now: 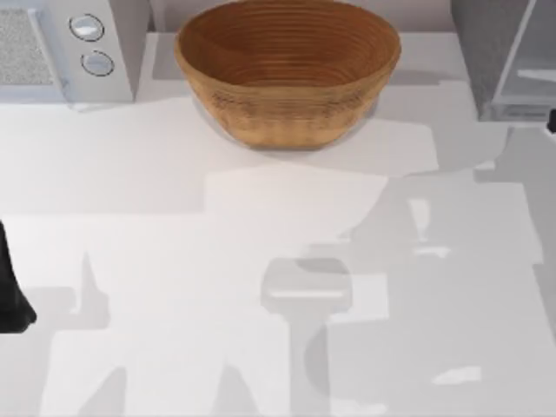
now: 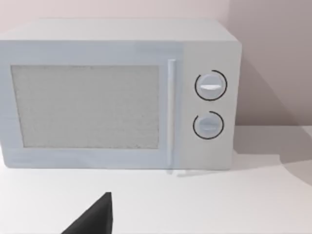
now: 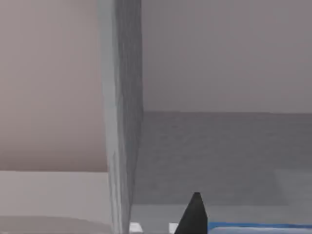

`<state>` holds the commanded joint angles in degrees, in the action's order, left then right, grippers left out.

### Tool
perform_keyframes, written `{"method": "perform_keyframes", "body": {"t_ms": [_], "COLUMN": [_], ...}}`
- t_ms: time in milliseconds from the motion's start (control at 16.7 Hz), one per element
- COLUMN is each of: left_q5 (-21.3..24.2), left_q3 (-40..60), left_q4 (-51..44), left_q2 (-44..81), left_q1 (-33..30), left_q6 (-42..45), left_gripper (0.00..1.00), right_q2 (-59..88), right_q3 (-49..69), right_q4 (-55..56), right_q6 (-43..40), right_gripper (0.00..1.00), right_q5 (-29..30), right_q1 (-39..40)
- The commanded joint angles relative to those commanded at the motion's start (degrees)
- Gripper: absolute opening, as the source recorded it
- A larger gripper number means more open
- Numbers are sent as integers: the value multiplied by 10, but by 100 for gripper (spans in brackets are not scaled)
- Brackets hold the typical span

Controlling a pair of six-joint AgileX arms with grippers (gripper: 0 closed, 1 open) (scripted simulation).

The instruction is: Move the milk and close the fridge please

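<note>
While both my arms sit at the frame edges, the biggest thing for me is the fridge (image 1: pixel 486 52), a dark speckled box in the upper right corner of the top view with its pale glassy door (image 1: pixel 530 61) swung open. I judge that door rigid and light on its hinge, best pushed flat on the framed panel rather than gripped. Next in size is the woven bowl (image 1: pixel 287 69) at upper centre, then the white appliance with two knobs (image 1: pixel 69 43) at upper left.

Smallest is the milk (image 3: pixel 258 226), a sliver of blue at the lower right of the right wrist view, inside the fridge. I expect it light, slightly squashable and smooth, so I would pinch its flat sides gently.

My right gripper (image 3: pixel 195 214) is beside it; my left gripper (image 2: pixel 95 217) faces the white appliance. I cannot tell how far either is open.
</note>
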<state>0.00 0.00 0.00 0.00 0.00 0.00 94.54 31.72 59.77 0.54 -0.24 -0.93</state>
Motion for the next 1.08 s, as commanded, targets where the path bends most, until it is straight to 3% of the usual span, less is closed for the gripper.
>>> {"method": "perform_keyframes", "body": {"t_ms": [600, 1080], "left_q5": [0, 0], "left_q3": [0, 0], "left_q4": [0, 0], "left_q2": [0, 0], "left_q1": [0, 0], "left_q6": [0, 0], "left_gripper": [100, 100], "right_q2": [272, 313], "right_q3": [378, 433], "right_q4": [-187, -224], "right_q6": [-20, -22], "right_gripper": [0, 0], "right_q5": [-84, -99], "right_q1": [-89, -102]}}
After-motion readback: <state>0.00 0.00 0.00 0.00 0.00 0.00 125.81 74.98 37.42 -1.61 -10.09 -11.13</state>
